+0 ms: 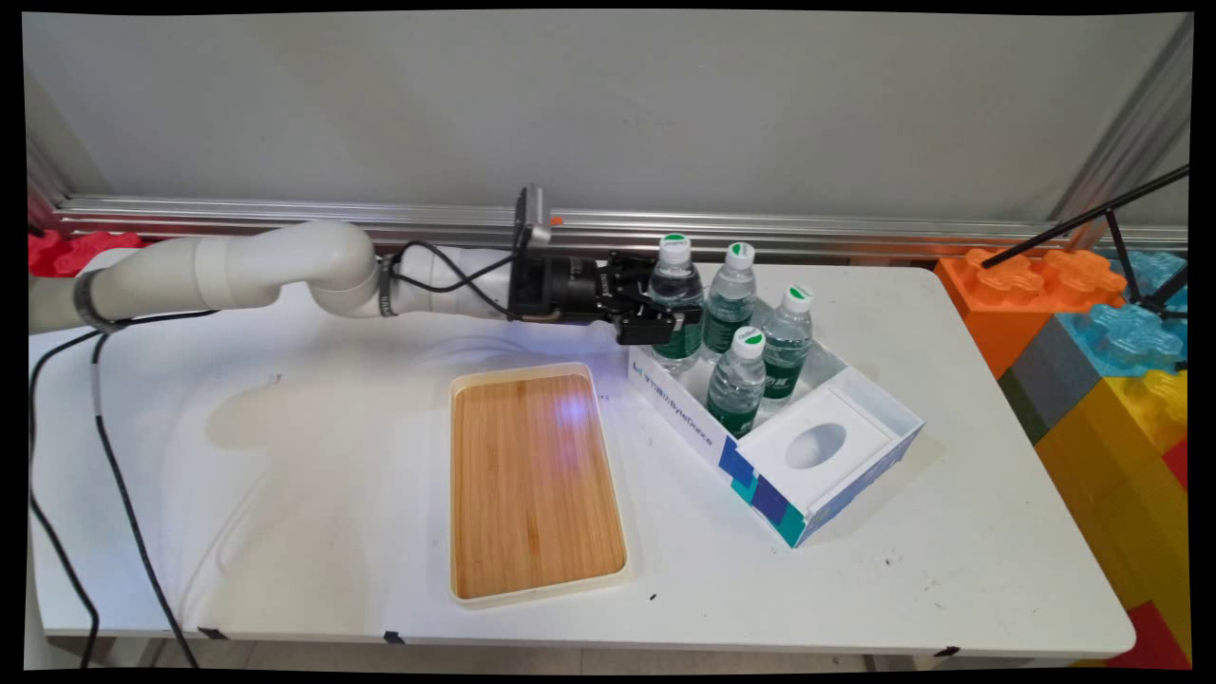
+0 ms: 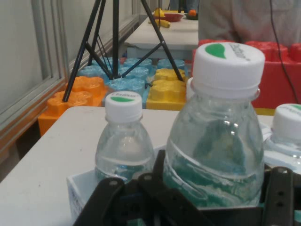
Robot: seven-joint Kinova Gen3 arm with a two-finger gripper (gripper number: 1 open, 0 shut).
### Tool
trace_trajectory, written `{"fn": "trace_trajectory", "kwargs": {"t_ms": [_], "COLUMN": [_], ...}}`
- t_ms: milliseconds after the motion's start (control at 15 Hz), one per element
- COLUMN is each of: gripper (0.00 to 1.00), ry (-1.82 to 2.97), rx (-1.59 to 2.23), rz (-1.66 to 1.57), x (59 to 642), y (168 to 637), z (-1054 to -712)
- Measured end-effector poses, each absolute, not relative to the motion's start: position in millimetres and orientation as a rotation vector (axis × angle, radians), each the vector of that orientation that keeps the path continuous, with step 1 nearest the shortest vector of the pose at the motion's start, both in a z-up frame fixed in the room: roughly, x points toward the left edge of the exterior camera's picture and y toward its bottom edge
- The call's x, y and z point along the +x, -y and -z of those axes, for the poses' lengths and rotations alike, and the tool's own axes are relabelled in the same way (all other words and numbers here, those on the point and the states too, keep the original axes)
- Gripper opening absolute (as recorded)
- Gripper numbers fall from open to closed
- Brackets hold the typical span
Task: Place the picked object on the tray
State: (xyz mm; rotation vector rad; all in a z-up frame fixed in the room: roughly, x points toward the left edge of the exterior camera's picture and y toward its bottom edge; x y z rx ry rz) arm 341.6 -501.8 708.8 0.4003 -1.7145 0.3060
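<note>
The gripper [image 1: 662,318] reaches in level from the left and stands round the nearest bottle [image 1: 676,309], the leftmost of four standing in the box [image 1: 860,470]; in the hand view that bottle [image 2: 216,141] fills the space between the black linkage, one finger at each side of its label, so the gripper reads as closed on it or all but closed; whether the pads press the plastic cannot be made out, and the bottle's foot is hidden by the box wall, so I cannot say if it is off the floor of the box.

Three other bottles stand close by: one [image 1: 730,296] just beside it toward the wall, one [image 1: 787,340] further right, one [image 1: 737,382] nearer the camera; in the hand view a second bottle [image 2: 123,141] shows just left of the held one, apart from it. The right part of the box carries a white insert with an oval hole [image 1: 817,445]. A wooden tray [image 1: 534,483] lies on the tabletop [image 1: 285,494] just left of the box, nothing on it.

To handle this well, as I judge it: the thin plastic will give, so a firm hold is wanted at the label; any motion should be straight up, clear of the box wall and the neighbours.
</note>
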Motion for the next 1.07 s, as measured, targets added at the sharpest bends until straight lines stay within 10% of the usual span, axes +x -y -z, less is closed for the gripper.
{"fn": "trace_trajectory", "kwargs": {"t_ms": [1067], "gripper": [0.00], "ry": [1.818], "rx": [0.409], "rz": [-0.221], "x": [438], "y": [418], "z": [-691]}}
